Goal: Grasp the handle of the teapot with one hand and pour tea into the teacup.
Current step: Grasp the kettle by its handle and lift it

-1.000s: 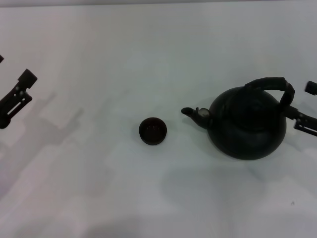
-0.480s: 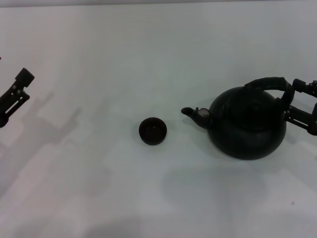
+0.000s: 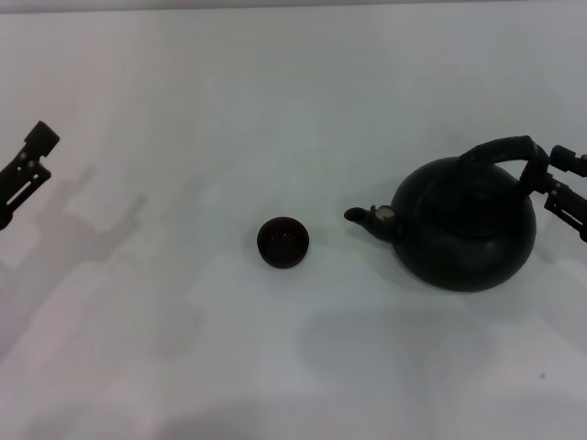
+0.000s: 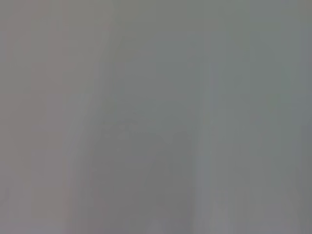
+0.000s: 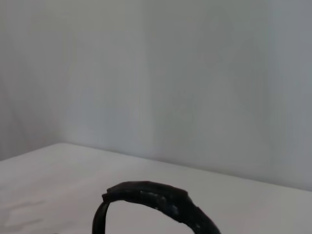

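Note:
The matte black teapot (image 3: 463,229) stands at the right of the white table, its short spout (image 3: 365,217) aimed left at the teacup (image 3: 282,242). The small dark teacup sits near the middle, about a spout's length from the tip. Its inside looks dark reddish; I cannot tell whether that is tea. My right gripper (image 3: 558,183) is at the right end of the arched handle (image 3: 500,148), only partly closed. The right wrist view shows the handle (image 5: 156,197) close up from behind. My left gripper (image 3: 37,147) hangs at the far left edge, well away from both.
The white table (image 3: 275,110) runs under everything, with bare surface in front of and behind the cup. A pale wall (image 5: 195,73) rises past the far edge. The left wrist view shows only a blurred grey surface.
My right gripper has come in from the right edge and partly closed at the handle's right end. The teapot has shifted slightly right and away from me. The left arm has drifted a little further left.

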Robot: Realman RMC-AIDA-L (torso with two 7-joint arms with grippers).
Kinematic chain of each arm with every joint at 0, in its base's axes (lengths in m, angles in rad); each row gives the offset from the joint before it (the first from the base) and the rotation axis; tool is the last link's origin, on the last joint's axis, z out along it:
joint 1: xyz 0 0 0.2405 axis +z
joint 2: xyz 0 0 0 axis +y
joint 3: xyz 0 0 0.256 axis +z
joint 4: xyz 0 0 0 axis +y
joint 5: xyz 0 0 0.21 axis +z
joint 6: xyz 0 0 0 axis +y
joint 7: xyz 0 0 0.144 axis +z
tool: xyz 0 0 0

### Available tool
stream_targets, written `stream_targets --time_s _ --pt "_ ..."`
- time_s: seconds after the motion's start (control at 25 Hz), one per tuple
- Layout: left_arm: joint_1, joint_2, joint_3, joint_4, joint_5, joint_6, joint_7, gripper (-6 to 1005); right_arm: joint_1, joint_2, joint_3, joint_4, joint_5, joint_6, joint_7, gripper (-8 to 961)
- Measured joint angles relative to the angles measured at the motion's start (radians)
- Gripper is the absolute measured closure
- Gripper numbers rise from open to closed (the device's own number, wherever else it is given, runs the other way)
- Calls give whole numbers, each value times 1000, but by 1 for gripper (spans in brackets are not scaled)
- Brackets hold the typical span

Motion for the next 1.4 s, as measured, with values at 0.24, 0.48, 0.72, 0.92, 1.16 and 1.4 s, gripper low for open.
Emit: stream_targets --time_s 0.24,0.48,0.72,0.92,1.16,1.4 --pt "-10 0 -4 -13 0 2 0 137 40 1 -6 77 49 -6 -24 468" --pt "-23 0 -15 -28 0 2 1 138 91 2 -6 148 53 -16 -57 786" --pt "-23 0 -15 -29 0 2 1 137 115 4 -10 176 62 -17 -90 788" --pt "-23 -1 -15 -29 0 1 -2 137 126 5 -10 186 66 -15 -124 782" --pt "-23 -2 -15 -29 0 -6 -3 138 149 3 -11 215 63 -17 -145 775" --pt "-23 -1 -16 -29 0 -7 -5 138 160 3 -13 234 61 -16 -149 738"
